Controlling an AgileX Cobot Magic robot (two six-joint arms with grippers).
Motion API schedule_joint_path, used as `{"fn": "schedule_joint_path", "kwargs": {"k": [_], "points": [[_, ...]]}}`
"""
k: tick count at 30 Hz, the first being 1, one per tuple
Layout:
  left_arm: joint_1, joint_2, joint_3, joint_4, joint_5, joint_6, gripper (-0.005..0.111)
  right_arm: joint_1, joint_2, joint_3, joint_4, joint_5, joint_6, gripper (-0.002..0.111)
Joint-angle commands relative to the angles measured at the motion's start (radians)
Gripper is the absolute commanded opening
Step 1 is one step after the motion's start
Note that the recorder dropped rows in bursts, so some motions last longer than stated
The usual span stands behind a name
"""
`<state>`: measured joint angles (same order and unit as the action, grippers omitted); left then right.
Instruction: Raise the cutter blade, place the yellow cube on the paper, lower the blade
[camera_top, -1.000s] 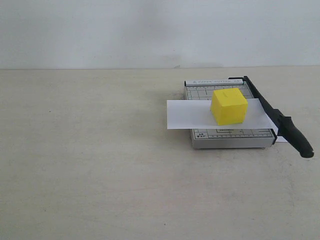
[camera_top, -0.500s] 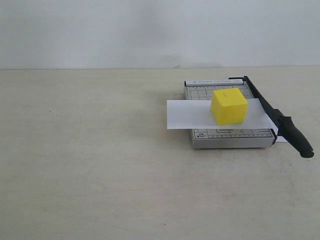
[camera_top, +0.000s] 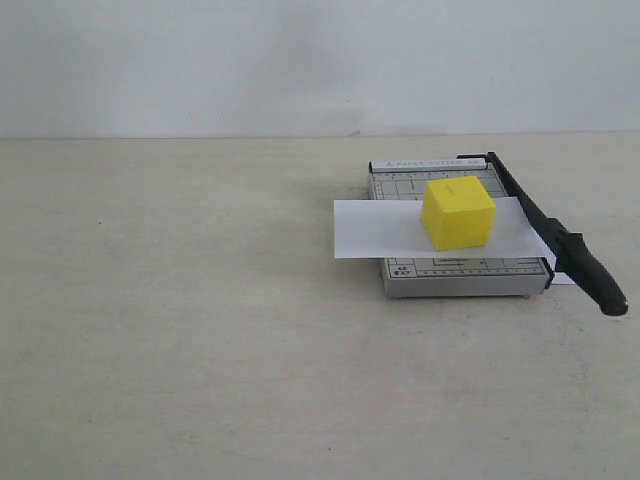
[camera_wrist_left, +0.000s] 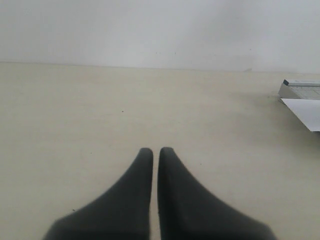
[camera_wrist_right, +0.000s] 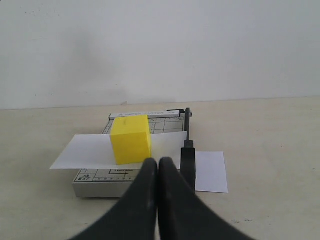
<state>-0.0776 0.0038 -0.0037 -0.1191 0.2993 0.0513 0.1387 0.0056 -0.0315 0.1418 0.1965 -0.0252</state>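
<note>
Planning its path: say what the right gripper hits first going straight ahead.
The right gripper likely meets the paper on the trimmer base, between the yellow cube and the cutter blade; depth is unclear.

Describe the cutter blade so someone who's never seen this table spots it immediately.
On the pale table, right of centre in the exterior view, sits a grey trimmer with white paper and a yellow cube on it. The cutter blade is raised above the trimmer's right edge. It's the only black thing: a thin bar ending in a thick rounded handle.
</note>
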Motion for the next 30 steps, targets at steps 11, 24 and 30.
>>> {"fn": "schedule_joint_path", "kwargs": {"k": [11, 24, 30], "points": [[0.004, -0.004, 0.004, 0.005, 0.0, 0.001, 0.004, 0.0, -0.006, 0.002, -0.001, -0.017, -0.007, 0.0], [0.004, -0.004, 0.004, 0.005, 0.0, 0.001, 0.004, 0.0, -0.006, 0.002, -0.001, -0.017, -0.007, 0.0], [0.004, -0.004, 0.004, 0.005, 0.0, 0.001, 0.004, 0.0, -0.006, 0.002, -0.001, -0.017, -0.007, 0.0]]}}
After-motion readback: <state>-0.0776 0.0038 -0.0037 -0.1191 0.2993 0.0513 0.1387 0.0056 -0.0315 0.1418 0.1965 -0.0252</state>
